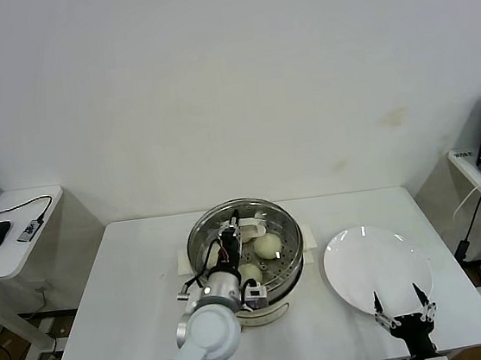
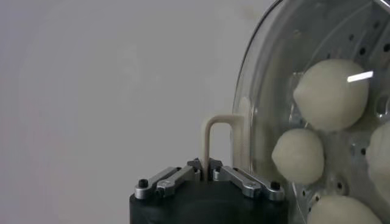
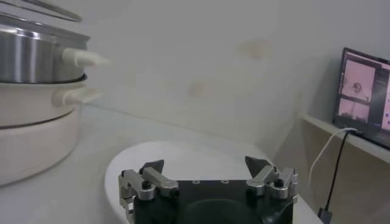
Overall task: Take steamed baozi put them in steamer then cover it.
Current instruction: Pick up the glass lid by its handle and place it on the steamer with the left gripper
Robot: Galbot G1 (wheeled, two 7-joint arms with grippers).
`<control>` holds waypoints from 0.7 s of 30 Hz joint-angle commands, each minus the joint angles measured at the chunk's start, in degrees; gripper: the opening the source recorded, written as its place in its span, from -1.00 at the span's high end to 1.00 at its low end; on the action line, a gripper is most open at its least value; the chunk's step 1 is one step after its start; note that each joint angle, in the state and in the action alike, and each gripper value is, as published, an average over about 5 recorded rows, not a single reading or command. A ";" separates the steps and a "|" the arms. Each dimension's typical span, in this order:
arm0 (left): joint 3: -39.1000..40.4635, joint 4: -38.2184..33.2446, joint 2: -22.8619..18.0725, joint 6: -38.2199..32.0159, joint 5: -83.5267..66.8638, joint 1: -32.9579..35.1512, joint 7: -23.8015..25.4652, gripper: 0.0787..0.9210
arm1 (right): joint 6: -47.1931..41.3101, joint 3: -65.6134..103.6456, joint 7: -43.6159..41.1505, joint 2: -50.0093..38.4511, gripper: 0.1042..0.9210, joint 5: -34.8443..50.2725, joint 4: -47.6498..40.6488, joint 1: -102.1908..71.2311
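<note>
Now covering step. Baozi [image 2: 329,93] sit on perforated tray inside steamer [image 1: 289,261], centre of head view. Glass cover [image 2: 317,36] over pot, cream handle [image 2: 217,137] clenched in left gripper [image 2: 209,172]. Cannot tell if rim fully seated. Next: settle cover level, release, withdraw. Right gripper [image 1: 405,308] spread open, empty, lower right over white plate [image 1: 363,262].
</note>
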 commanded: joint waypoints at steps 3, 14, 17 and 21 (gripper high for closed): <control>1.14 2.43 -1.75 -0.41 1.92 -0.44 -0.28 0.85 | 0.28 0.23 0.06 -0.21 -0.76 0.01 -0.18 -0.03; 0.04 3.01 -1.54 -0.71 2.10 0.06 -0.75 0.85 | 0.42 0.21 -0.16 -0.37 -0.76 -0.03 -0.43 0.01; 0.08 2.91 -1.52 -0.68 1.94 0.26 -0.65 0.85 | 0.41 0.10 -0.19 -0.35 -0.76 -0.08 -0.37 0.03; 0.08 2.45 -1.47 -0.67 1.88 0.61 -0.54 0.85 | 0.43 -0.03 -0.22 -0.31 -0.76 -0.18 -0.33 -0.01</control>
